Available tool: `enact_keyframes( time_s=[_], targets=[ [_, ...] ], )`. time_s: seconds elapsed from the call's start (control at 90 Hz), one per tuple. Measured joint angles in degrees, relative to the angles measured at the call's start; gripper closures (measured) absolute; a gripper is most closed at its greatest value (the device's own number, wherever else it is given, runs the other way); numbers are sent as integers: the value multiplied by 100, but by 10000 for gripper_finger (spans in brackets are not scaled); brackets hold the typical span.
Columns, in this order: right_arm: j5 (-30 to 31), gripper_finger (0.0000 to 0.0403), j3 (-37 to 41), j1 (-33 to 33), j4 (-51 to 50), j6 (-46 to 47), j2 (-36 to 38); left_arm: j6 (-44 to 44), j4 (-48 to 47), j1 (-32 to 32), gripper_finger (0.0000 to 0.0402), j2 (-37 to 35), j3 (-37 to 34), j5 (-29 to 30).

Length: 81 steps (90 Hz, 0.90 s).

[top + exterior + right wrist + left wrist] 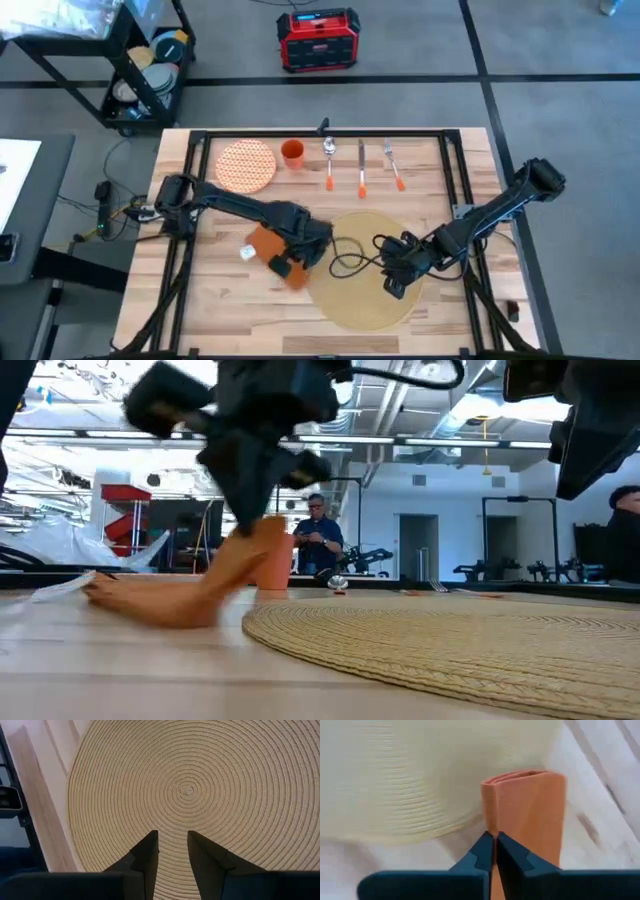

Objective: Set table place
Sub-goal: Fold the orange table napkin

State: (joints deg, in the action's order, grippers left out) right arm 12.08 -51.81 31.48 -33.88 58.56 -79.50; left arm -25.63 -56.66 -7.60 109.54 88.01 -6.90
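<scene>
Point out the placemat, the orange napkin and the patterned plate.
placemat point(187, 790), right wrist view: its woven centre.
orange napkin point(530, 815), left wrist view: its folded face.
patterned plate point(245, 165), high view: its middle.

From above, my left arm covers part of the orange napkin point(268, 243), and my right gripper point(393, 283) and its cable hide the middle of the placemat point(372, 303). At table height the placemat point(470, 645) runs off the frame's right edge, and my left gripper point(245, 495) is only a dark blur. The small white object point(246, 253) beside the napkin is too tiny for me to identify.
</scene>
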Motion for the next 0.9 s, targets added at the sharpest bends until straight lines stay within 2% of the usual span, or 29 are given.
enact_keyframes(
  time_s=[0.244,0.422,0.489,0.567,0.722,0.9],
  targets=[
    [0,309,0,0,7,145,0,1382,90,301,401,-439,310,138],
    [0,309,0,0,3,154,0,1834,34,332,401,-942,241,1299],
    [-1,310,0,0,5,154,0,1990,-23,395,401,-1110,181,1533],
    [-1,309,0,0,6,152,0,2292,-225,516,401,-1250,146,1813],
    [0,309,0,0,3,141,0,2663,-375,903,401,-1437,-15,2779],
    [0,310,0,0,-9,97,0,2440,-14,1539,401,-1574,-319,2925]
  ],
)
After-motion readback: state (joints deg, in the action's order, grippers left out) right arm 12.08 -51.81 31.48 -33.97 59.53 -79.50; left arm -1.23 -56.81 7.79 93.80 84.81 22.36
